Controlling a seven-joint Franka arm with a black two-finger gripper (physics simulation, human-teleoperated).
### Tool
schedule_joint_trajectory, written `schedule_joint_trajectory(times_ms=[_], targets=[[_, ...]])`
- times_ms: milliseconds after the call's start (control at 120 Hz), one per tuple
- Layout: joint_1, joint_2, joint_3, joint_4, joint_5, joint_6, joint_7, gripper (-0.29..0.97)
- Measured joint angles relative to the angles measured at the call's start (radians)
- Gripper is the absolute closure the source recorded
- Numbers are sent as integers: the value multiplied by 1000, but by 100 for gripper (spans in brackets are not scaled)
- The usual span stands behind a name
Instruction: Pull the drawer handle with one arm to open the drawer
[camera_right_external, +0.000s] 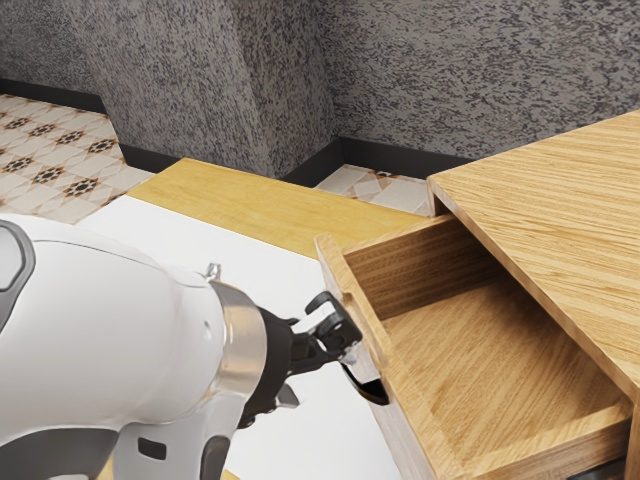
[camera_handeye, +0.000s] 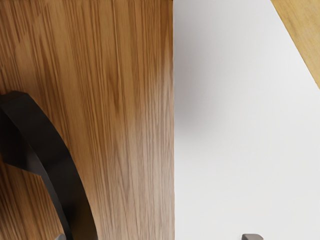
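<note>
Jaws stand wide; gripper (camera_right_external: 338, 325) sits beside black handle (camera_right_external: 368, 388) on the open drawer (camera_right_external: 420, 268) front, apparently unclamped.

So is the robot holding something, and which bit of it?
Nothing is really gripped. The open gripper sits around the upper end of the drawer's black handle, without squeezing it from both sides.

A domestic-looking room, rendered in simulation: patterned floor tiles (camera_right_external: 50, 150) in brown and cream run up to speckled grey walls (camera_right_external: 450, 70) edged with dark skirting (camera_right_external: 400, 155). A light wooden cabinet (camera_right_external: 560, 200) (its drawer (camera_right_external: 480, 370) standing open) stands at a white-topped table (camera_right_external: 200, 240). The tiling and furniture point to a home interior.
</note>
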Motion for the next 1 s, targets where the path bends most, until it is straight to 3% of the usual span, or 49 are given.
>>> schedule_joint_trajectory(times_ms=[1000], targets=[[-3, -69, 20, -57, -24, -25, -8, 29]])
